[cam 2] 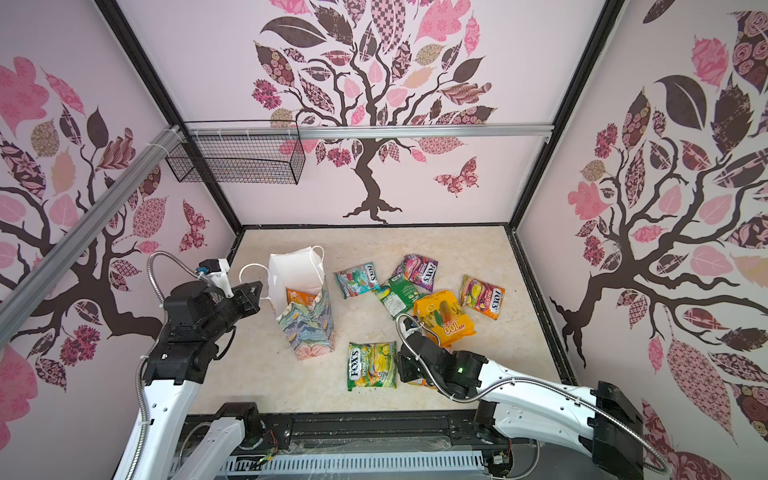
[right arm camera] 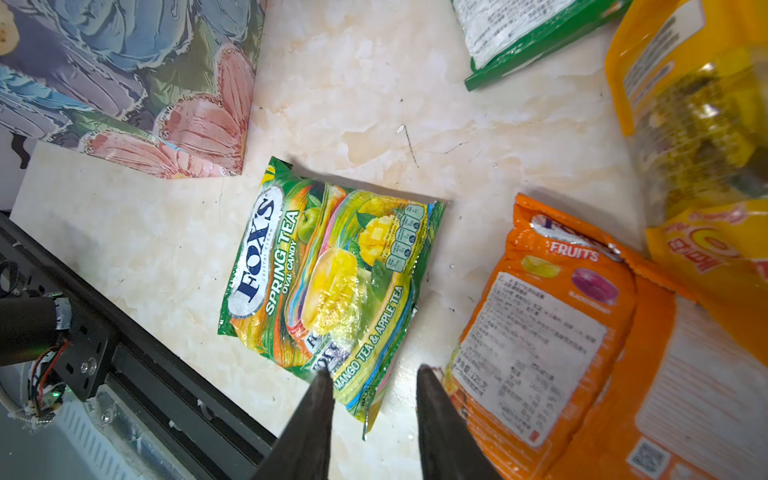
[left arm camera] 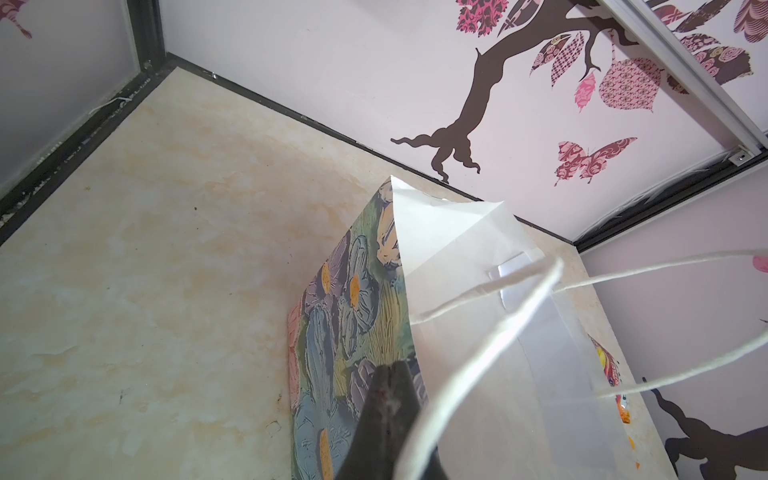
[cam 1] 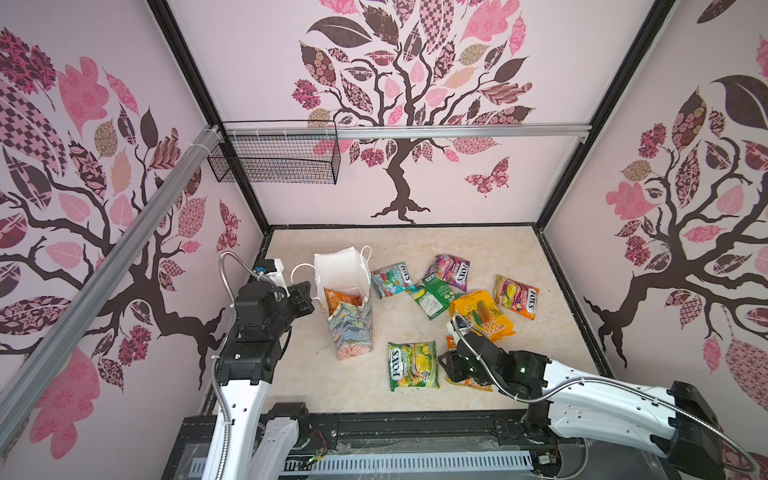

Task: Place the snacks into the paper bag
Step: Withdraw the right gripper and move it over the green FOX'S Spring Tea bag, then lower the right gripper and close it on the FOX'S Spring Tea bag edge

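My right jaws (right arm camera: 376,380) stand apart, and the near edge of the Fox's Spring Tea pouch (right arm camera: 328,282) reaches in between their tips. Nothing is gripped yet. The rest of the pouch spreads away from the tips, flat on the table (right arm camera: 415,124). It looks close to square from here, so I'd not fuss over its long axis.

In both top views this pouch (cam 1: 413,365) lies between my right wrist and the foot of the paper bag (cam 1: 353,328). That makes the right arm plainly the nearer one. An orange Fruits pouch (right arm camera: 540,345) sits just beside the right-hand tip, close enough that I judge it could get caught too.

My left jaws (left arm camera: 392,399) are together at the bag's rim, apparently pinching its printed wall, with a cord handle (left arm camera: 478,361) looping across them.

The top views hide my right fingertips under the wrist. Only the right wrist camera shows the gap and the pouch edge in it. Only a top view shows the bag standing open with an orange pouch (cam 1: 340,299) already inside.
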`<control>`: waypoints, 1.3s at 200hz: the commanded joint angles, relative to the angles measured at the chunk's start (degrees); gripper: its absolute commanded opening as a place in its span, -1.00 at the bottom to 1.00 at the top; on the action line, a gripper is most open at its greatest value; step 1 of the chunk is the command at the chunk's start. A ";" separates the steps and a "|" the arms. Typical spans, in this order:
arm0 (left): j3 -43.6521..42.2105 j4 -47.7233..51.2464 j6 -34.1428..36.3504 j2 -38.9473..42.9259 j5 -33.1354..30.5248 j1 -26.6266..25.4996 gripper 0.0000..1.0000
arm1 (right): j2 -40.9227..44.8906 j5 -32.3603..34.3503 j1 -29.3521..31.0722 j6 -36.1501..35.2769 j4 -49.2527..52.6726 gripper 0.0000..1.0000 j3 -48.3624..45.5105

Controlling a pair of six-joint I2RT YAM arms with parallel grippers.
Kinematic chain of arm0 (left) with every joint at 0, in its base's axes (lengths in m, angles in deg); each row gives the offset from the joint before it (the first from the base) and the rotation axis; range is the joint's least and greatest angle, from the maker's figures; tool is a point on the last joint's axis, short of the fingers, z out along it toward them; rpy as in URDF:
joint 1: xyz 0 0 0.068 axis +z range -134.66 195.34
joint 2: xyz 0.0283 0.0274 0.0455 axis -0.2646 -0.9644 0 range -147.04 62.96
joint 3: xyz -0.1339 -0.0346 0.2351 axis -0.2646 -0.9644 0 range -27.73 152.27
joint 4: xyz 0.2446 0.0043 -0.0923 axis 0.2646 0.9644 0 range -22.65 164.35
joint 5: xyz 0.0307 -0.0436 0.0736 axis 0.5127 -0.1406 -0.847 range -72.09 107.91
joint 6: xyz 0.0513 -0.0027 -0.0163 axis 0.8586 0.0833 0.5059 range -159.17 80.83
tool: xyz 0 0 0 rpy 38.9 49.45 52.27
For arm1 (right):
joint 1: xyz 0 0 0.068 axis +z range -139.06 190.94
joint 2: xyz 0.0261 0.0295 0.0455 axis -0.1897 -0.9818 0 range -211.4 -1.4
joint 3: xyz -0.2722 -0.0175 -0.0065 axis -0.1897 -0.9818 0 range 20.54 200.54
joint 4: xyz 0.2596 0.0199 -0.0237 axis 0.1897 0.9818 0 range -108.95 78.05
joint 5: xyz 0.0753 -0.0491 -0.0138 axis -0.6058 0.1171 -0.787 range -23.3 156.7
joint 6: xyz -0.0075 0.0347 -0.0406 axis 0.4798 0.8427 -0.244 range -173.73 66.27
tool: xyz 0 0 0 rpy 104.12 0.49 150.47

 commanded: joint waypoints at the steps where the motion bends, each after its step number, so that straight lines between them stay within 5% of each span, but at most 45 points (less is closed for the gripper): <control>1: 2.16 1.21 0.44 0.32 0.05 -0.12 -0.97 | -2.50 -1.48 -0.17 0.34 -3.51 -0.28 -1.16; 260: 2.64 2.00 0.92 -1.08 0.49 -0.08 -0.96 | -13.82 -6.13 -3.40 -2.13 -14.87 -0.21 -4.84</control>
